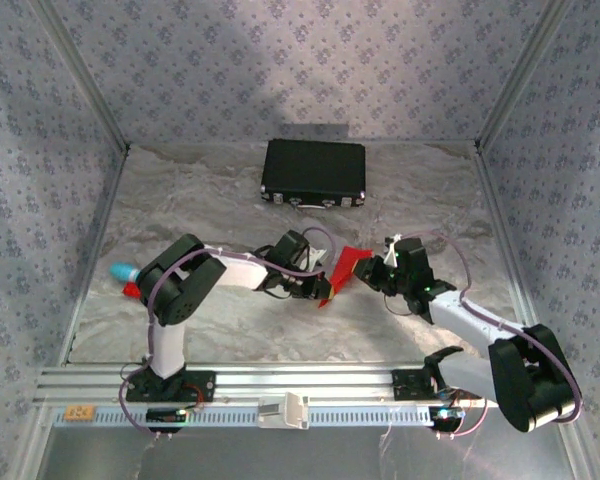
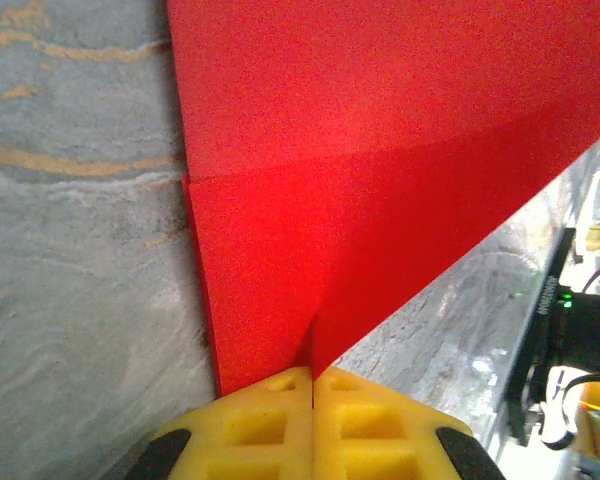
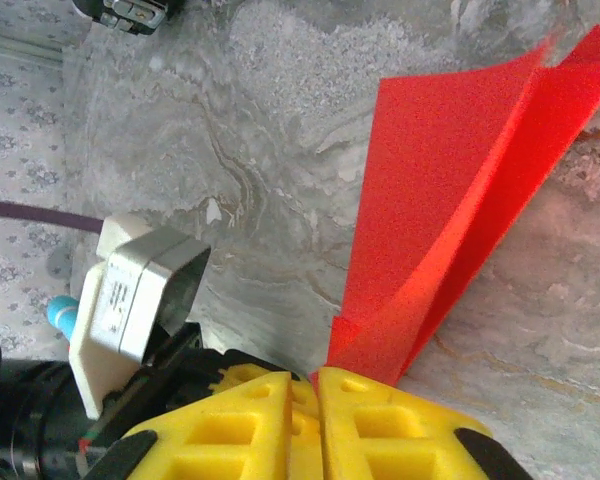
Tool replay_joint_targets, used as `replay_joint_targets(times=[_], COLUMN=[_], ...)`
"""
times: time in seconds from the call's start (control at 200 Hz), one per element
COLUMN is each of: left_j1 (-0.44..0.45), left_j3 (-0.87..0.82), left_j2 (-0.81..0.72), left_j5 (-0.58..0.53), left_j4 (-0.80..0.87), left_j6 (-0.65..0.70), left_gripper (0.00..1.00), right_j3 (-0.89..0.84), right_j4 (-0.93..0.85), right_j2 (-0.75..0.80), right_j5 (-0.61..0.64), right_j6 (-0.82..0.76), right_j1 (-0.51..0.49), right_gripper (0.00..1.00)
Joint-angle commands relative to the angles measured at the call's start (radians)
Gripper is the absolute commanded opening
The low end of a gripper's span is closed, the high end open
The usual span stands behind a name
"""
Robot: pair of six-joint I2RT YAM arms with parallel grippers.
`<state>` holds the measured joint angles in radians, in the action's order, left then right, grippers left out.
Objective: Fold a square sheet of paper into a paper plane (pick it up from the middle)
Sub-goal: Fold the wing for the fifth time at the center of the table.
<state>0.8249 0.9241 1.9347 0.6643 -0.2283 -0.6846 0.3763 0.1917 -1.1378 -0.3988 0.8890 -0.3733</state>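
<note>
One small turquoise object (image 1: 125, 270) lies at the far left of the marbled counter (image 1: 230, 200). A black case (image 1: 313, 172) sits at upper centre, well apart from the arms. Just below centre, the left gripper (image 1: 323, 292) is clenched on the red paper sheet (image 1: 346, 262), whose edge runs into its closed yellow fingers (image 2: 260, 425). The sheet is partly folded, with layers overlapping. To its right, the right gripper (image 1: 372, 270) is closing next to a folded corner of the sheet, fingers (image 3: 380, 420) not yet pressed together.
</note>
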Motion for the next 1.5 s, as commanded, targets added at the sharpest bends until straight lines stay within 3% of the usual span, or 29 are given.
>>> replay_joint_targets(times=[0.0, 0.425, 1.109, 1.499], left_j1=[0.005, -0.002, -0.03, -0.042], left_j3=[-0.008, -0.052, -0.154, -0.167], left_j2=[0.06, 0.119, 0.14, 0.145], left_j5=[0.058, 0.124, 0.105, 0.099], left_j4=[-0.106, -0.331, -0.556, -0.553], left_j6=[-0.1, -0.335, -0.507, -0.532], left_gripper=[0.0, 0.0, 0.0, 0.0], right_j3=[-0.005, 0.045, 0.103, 0.122], right_j4=[0.039, 0.201, 0.376, 0.438], right_j2=[-0.028, -0.245, -0.46, -0.54], right_j5=[-0.044, -0.118, -0.248, -0.268], right_j6=[-0.049, -0.023, -0.006, 0.012], right_j1=[-0.001, 0.007, 0.082, 0.094], right_gripper=[0.13, 0.08, 0.08, 0.09])
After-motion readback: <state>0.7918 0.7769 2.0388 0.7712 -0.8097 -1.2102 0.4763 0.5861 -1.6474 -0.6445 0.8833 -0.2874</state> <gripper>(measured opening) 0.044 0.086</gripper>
